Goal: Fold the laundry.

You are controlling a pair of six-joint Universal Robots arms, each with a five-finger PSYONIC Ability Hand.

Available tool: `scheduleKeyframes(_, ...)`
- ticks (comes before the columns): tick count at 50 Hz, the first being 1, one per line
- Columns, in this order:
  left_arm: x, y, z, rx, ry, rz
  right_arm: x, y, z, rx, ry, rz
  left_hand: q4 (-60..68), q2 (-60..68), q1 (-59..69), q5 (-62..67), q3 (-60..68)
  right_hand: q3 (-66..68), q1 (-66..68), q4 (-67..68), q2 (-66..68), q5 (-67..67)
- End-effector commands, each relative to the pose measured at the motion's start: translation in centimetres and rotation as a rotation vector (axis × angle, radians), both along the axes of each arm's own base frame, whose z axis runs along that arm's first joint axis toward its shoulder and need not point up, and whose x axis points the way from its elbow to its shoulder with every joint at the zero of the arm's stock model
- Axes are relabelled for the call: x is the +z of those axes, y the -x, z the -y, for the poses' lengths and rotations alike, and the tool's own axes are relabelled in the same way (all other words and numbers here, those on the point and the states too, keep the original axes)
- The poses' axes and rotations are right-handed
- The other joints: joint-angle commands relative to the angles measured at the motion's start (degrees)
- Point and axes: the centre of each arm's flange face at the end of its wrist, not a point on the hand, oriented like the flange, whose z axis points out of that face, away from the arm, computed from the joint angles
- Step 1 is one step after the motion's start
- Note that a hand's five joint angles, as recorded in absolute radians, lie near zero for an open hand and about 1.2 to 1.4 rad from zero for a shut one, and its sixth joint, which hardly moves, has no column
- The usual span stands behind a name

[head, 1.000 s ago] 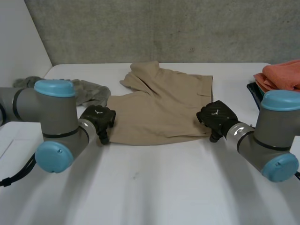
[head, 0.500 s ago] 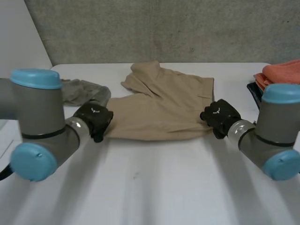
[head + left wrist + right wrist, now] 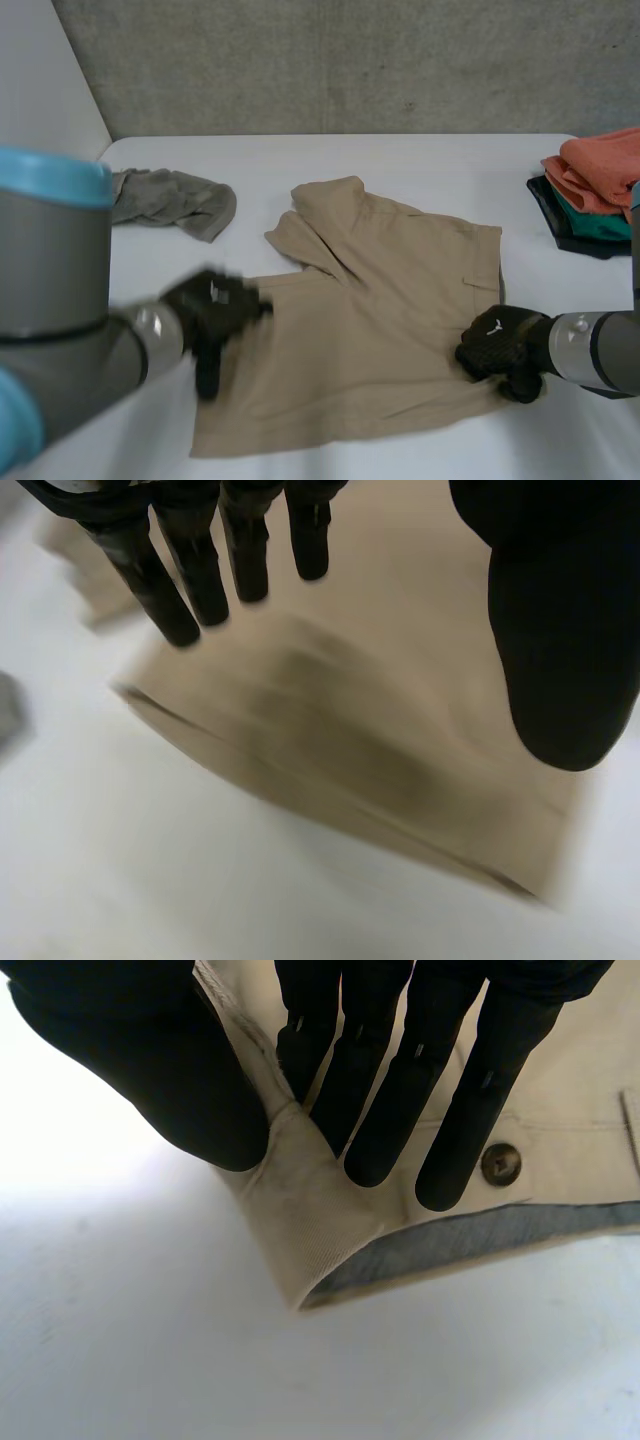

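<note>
Fingers [image 3: 485, 1110] and thumb [image 3: 150, 1060] of your right hand [image 3: 497, 345] pinch the tan shorts [image 3: 380, 300] at their near right corner. In the right wrist view a ridge of the waistband stands up between the thumb and the fingers, and a grey strip shows along the cloth's edge just past the fingertips. A brown button [image 3: 500, 1163] sits on the shorts just beside those fingertips. The right arm [image 3: 600, 350] comes in from the shorts' right side.

Your left hand [image 3: 212, 310] is at the shorts' left edge, farther from you than their near left corner. Its fingers [image 3: 200, 570] are released: in the left wrist view they hang straight over the tan cloth, with the thumb [image 3: 560, 630] held well apart from them and nothing caught between. The fingertips are clear of the cloth.

The shorts lie spread on the white surface [image 3: 400, 170], mostly flat in their near half. At their far left the cloth is rumpled into a raised fold.

Beyond the shorts on the left, well apart from them, a grey-green cloth [image 3: 170, 198] lies crumpled on the surface. Beyond the shorts on the right, also well apart, folded orange cloths [image 3: 600, 165] are stacked on a teal piece [image 3: 605, 228], and that pile rests on a dark tray [image 3: 548, 200]. Farthest from the shorts, a grey concrete wall [image 3: 350, 60] stands behind the surface's far edge.
</note>
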Motion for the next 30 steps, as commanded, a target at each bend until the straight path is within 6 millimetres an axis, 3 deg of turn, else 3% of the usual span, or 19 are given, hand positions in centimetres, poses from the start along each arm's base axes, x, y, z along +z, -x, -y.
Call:
scheduleKeyframes(1, 3.6, 3.1, 10.2, 0.056, 0.349, -0.229, -0.8, -1.2, 0.7, -0.047, 0.056, 0.091, 1.86, 1.66, 4.64, 1.17, 1.52, 12.09, 17.15, 11.67, 12.73, 11.97)
scheduleKeyframes(4, 2.6, 4.3, 14.0, 0.030, 0.382, -0.266, -1.0, -1.6, 0.9, -0.062, 0.077, 0.120, 12.60, 12.40, 15.38, 11.91, 12.26, 12.09, 17.15, 11.67, 12.73, 11.97)
scheduleKeyframes(7, 1.6, 5.0, 16.1, -0.003, 0.372, -0.281, -1.2, -1.8, 1.0, -0.068, 0.092, 0.136, 18.03, 17.83, 20.81, 17.34, 17.70, 12.09, 17.15, 11.67, 12.73, 11.97)
scheduleKeyframes(9, -0.3, 5.6, 18.5, -0.051, 0.345, -0.285, -1.5, -1.9, 1.2, -0.076, 0.101, 0.147, 19.05, 18.85, 21.83, 18.36, 18.72, 12.09, 17.15, 11.67, 12.73, 11.97)
scheduleKeyframes(13, -3.4, 6.3, 20.6, -0.148, 0.305, -0.278, -1.8, -2.0, 1.5, -0.099, 0.119, 0.174, 18.55, 18.35, 21.33, 17.86, 18.21, 12.09, 17.15, 11.67, 12.73, 11.97)
scheduleKeyframes(20, -6.6, 6.8, 22.0, -0.229, 0.291, -0.282, -2.4, -2.0, 2.1, -0.138, 0.131, 0.205, 17.88, 17.68, 20.65, 17.18, 17.54, 12.09, 17.15, 11.67, 12.73, 11.97)
scheduleKeyframes(26, -6.4, 7.4, 22.2, -0.251, 0.339, -0.285, -2.6, -1.9, 2.1, -0.140, 0.136, 0.205, 17.88, 17.68, 20.65, 17.18, 17.54, 12.09, 17.15, 11.67, 12.73, 11.97)
scheduleKeyframes(30, -6.8, 8.5, 21.2, -0.287, 0.343, -0.267, -2.6, -1.8, 2.3, -0.148, 0.140, 0.209, 18.05, 17.84, 20.82, 17.35, 17.71, 12.09, 17.15, 11.67, 12.73, 11.97)
